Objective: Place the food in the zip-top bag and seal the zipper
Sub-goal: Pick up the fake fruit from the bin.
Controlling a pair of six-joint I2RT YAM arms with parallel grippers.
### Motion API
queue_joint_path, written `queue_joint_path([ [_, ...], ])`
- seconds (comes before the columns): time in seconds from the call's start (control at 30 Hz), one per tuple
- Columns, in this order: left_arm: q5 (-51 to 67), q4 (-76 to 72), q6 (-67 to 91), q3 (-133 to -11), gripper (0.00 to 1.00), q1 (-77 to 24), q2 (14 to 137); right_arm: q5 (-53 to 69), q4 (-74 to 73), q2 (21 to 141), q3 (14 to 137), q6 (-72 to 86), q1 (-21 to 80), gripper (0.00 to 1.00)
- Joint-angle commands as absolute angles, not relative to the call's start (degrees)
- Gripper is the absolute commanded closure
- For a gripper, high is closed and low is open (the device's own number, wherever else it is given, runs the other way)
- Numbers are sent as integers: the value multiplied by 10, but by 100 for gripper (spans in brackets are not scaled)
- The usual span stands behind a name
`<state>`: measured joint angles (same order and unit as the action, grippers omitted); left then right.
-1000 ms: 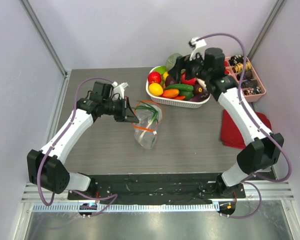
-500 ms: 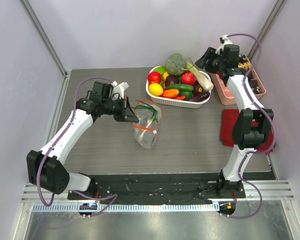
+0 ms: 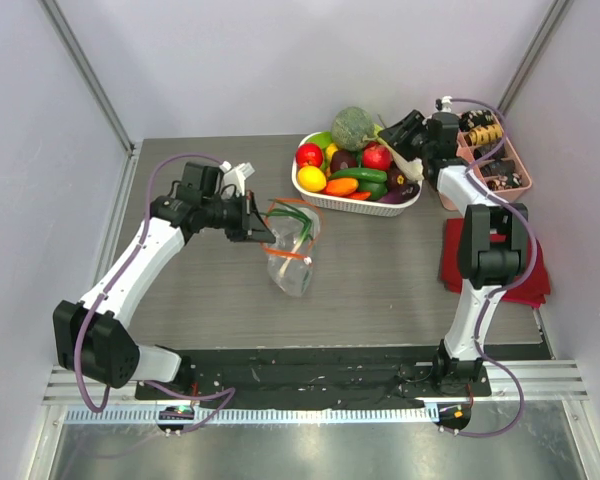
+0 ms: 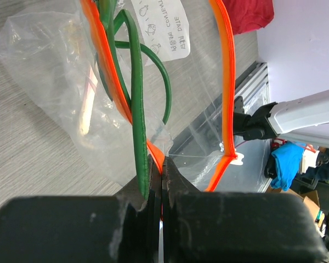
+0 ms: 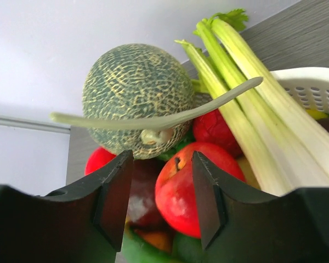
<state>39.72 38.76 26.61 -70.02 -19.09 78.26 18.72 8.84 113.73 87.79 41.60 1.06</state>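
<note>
The clear zip-top bag [image 3: 292, 252] hangs from my left gripper [image 3: 261, 230] above the table's middle, mouth open. In the left wrist view the jaws are shut on the bag's orange-red zipper [image 4: 226, 82] at its rim, and a green stalk [image 4: 137, 104] lies inside the bag. The food sits in a white basket [image 3: 322, 197]: a netted grey-green melon-like head [image 3: 352, 127], a red apple [image 3: 377, 157], a dark green cucumber [image 3: 358, 175]. My right gripper [image 3: 398, 130] is open over the basket's right end, the red apple [image 5: 194, 186] beyond and below its fingers, apart from it.
A pink divided tray [image 3: 502, 160] with small pieces stands at the back right. A dark red cloth [image 3: 525, 262] lies by the right edge. Pale celery stalks [image 5: 252, 115] lean out of the basket close to my right gripper.
My right arm swung away from the basket to the far right, then came back over its right end. The left gripper and the bag barely moved.
</note>
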Motion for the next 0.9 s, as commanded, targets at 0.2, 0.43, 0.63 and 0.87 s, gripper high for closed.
queue_joint_path([
  [0.2,413,362,269,-719,100,-177,795,170,187,1195,932,452,13,51],
  [0.43,415,365,270,-716,100,-174,802,180,216,1228,963,467,17,53],
  [0.63,414,368,267,-714,100,-171,801,186,236,1231,975,472,18,71],
  [0.87,417,375,265,-715,100,-167,802,204,253,1237,1013,475,18,96],
])
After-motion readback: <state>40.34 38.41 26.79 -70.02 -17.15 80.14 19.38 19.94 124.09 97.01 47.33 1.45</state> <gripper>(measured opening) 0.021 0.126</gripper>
